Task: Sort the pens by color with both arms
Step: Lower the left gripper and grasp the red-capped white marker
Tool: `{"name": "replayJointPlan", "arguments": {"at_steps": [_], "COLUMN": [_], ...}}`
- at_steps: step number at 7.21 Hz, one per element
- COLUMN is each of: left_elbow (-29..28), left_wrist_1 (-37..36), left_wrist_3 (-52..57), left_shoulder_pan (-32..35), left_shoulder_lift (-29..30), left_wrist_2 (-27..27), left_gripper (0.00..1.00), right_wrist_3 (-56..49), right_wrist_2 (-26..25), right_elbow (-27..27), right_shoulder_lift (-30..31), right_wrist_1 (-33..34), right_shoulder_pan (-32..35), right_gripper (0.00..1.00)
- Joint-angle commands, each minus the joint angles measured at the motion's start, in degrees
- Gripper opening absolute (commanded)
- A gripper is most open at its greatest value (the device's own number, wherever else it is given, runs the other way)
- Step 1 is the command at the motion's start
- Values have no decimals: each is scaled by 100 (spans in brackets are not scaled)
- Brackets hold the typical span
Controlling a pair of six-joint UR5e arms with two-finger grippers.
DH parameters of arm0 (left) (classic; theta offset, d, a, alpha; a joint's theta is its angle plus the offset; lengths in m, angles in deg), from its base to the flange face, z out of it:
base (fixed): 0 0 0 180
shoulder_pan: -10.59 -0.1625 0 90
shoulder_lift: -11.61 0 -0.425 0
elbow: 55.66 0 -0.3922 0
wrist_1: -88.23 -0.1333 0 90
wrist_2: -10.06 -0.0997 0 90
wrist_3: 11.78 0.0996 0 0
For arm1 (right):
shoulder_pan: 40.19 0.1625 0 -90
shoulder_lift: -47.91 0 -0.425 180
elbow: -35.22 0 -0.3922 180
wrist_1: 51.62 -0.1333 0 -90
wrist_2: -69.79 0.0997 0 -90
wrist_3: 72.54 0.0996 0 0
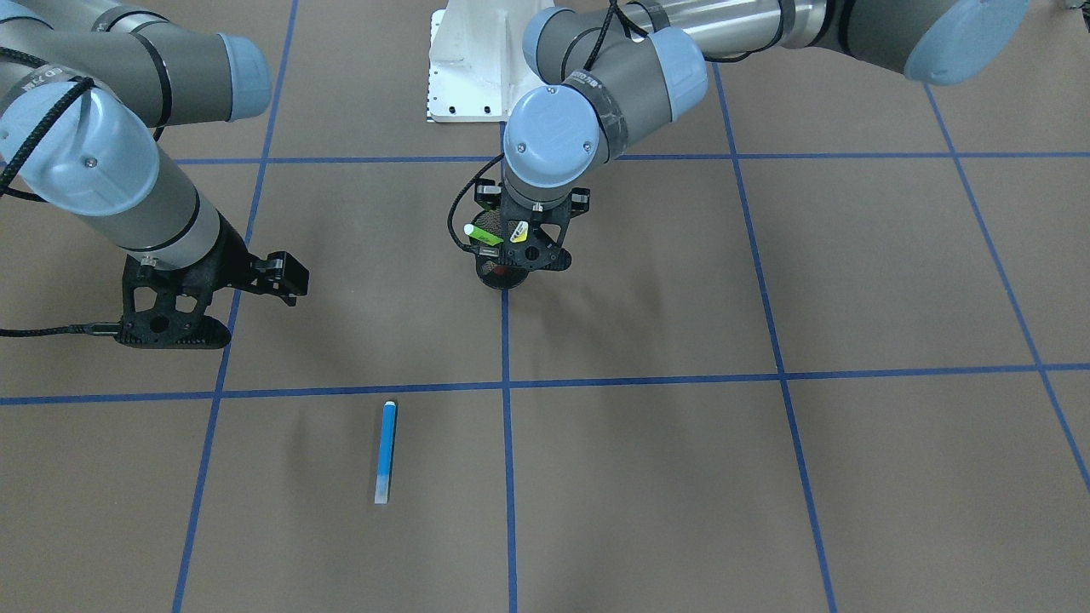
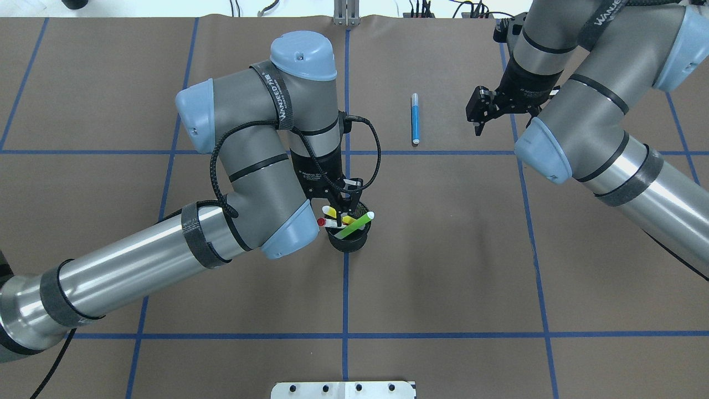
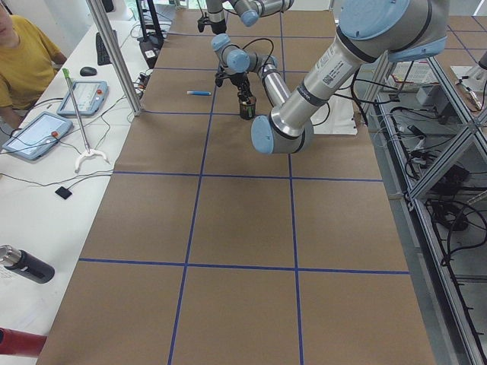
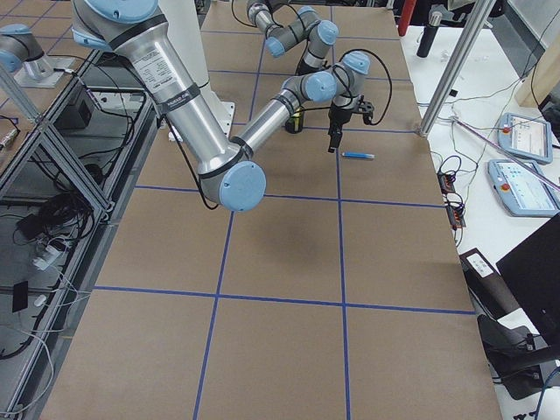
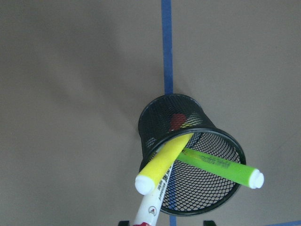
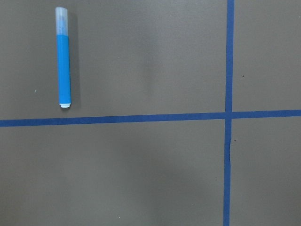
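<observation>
A black mesh cup (image 2: 348,239) stands on the centre blue line and holds three pens that lean out of it: a green pen (image 5: 216,165), a yellow pen (image 5: 164,162) and a white pen with a red cap (image 2: 327,222). My left gripper (image 2: 343,206) hangs just above the cup, open, and the white pen's upper end (image 5: 153,205) reaches up between its fingertips. A blue pen (image 2: 415,118) lies flat on the table, also in the right wrist view (image 6: 63,56). My right gripper (image 2: 479,119) is open and empty, beside the blue pen and above the table.
The table is brown paper with a grid of blue tape lines (image 2: 346,335). The white metal pedestal (image 1: 468,68) stands at the robot's side. Tablets, cables and a person (image 3: 23,61) are beyond the far table edge.
</observation>
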Motion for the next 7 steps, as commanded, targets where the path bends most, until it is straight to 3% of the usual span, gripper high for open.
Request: {"name": "replayJointPlan", "arguments": {"at_steps": [1, 3, 7], "left_elbow": [1, 2, 124], "left_wrist_1": [-3, -3, -29], "left_wrist_3": [29, 29, 29], "left_shoulder_pan": [-29, -81, -91], "left_shoulder_lift": [-18, -18, -18], "left_wrist_2": [-13, -13, -13], "left_gripper": [52, 33, 6], "right_wrist_3": [0, 0, 0], "right_wrist_2": [0, -9, 0], "right_elbow": [2, -6, -7], "right_shoulder_lift": [0, 0, -9], "right_wrist_1": [8, -1, -1], "right_shoulder_pan": [-5, -23, -23], "right_gripper": [99, 99, 99]}}
